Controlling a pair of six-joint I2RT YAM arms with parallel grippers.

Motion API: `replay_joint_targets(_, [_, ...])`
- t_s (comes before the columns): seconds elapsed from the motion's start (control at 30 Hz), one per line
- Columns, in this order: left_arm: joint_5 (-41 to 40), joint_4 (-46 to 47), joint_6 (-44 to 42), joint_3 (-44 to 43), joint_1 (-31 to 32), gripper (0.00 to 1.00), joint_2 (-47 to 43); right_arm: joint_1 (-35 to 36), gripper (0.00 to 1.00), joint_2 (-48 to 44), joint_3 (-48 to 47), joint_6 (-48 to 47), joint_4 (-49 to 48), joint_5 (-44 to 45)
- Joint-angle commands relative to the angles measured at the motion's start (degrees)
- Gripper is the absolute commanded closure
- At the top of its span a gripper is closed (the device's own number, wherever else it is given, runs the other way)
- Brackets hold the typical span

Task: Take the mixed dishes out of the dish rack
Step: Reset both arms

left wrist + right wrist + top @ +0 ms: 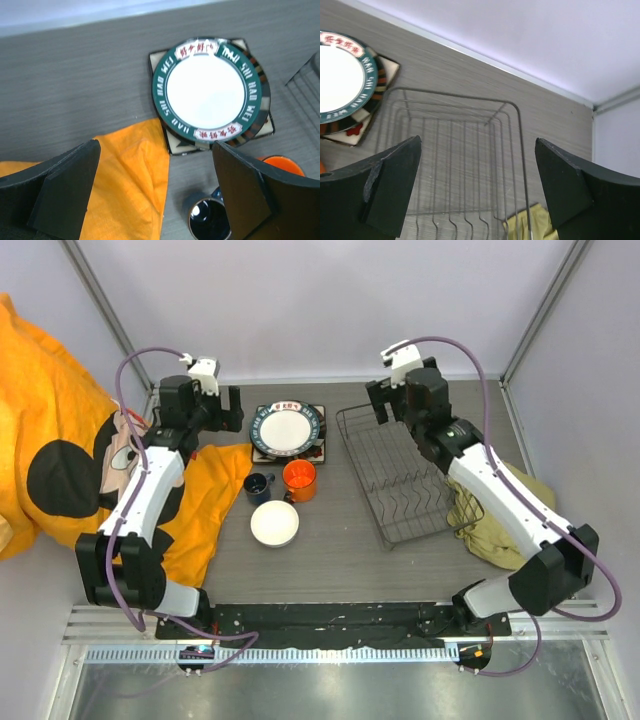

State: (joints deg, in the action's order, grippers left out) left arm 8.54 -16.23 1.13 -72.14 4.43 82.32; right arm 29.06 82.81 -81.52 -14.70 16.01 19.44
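Note:
The dark wire dish rack (400, 475) holds no dishes; it also shows in the right wrist view (455, 150). The round dark-rimmed plate (285, 430) lies on the square plate (262, 454) at the table's back middle. In front of them stand the orange mug (299, 480), the small dark-blue cup (259, 486) and the white bowl (274, 523). My left gripper (228, 408) is open and empty, left of the plates; its view shows the round plate (210, 95), the square plate's corner (177, 146) and the cup (210, 217). My right gripper (383, 400) is open and empty over the rack's far end.
An orange cartoon-print cloth (60, 440) covers the table's left side, its edge reaching the cup (130, 175). An olive cloth (500, 520) lies bunched under the rack's right side (530, 225). Enclosure walls stand behind and at both sides.

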Motion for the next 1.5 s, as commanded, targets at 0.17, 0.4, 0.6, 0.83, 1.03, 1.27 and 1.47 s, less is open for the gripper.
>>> replay_joint_targets(0.17, [0.17,20.17,1.77,6.22,-0.38,0.0,-5.77,-1.29,0.0,-12.14,14.8,2.4,-25.76,11.39])
replay_joint_targets(0.4, [1.83,25.8,5.02,8.68,-0.3,0.0,-5.07,-1.29,0.0,-12.49,24.63,-2.96,-39.63,17.38])
replay_joint_targets(0.6, [2.54,29.06,5.03,11.31,-0.38,0.0,-5.42,-1.29,0.01,-13.81,27.37,-1.48,-41.58,16.68])
replay_joint_targets(0.83, [1.4,28.89,3.8,12.02,-0.38,0.0,-6.74,-1.29,0.0,-14.34,27.37,-0.77,-40.71,15.98])
replay_joint_targets(1.03, [1.57,27.65,4.24,11.05,-0.38,0.0,-6.65,-1.29,0.0,-14.95,27.29,-0.51,-40.36,15.8])
replay_joint_targets(1.27, [1.4,27.3,4.06,11.67,-0.3,0.0,-8.93,-1.29,0.0,-15.22,27.2,-0.6,-40.18,15.98])
replay_joint_targets(1.47, [1.48,26.78,3.88,11.85,-0.38,0.0,-9.46,-1.29,0.0,-15.04,26.94,-0.42,-39.22,15.36])
